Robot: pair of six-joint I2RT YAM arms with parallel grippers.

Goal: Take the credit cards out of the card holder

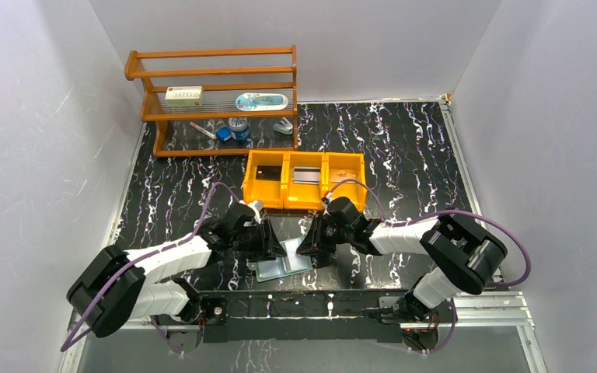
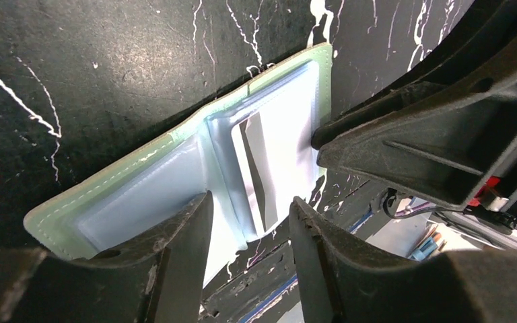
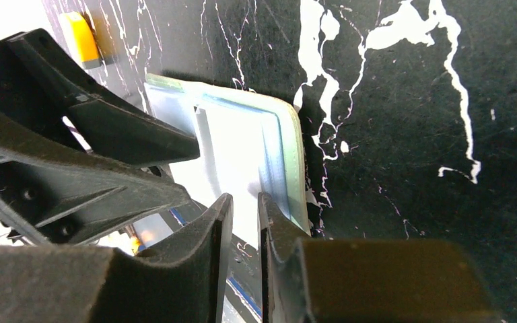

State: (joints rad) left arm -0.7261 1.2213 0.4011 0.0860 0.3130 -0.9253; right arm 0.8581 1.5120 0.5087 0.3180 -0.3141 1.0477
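The muted-green card holder lies open on the black marbled table near the front edge, pale glossy pockets up. My left gripper stands open, its fingers straddling the holder's near edge at the fold. My right gripper is over the right panel with a narrow gap between its fingers and nothing seen in it. One right fingertip touches that panel. A black credit card and a silver-grey one lie in the orange tray. A dark streak shows in one pocket; I cannot tell if it is a card.
A wooden rack stands at the back left with a white box, a blue pouch and small items on it. The metal rail with the arm bases runs just in front of the holder. White walls close in both sides.
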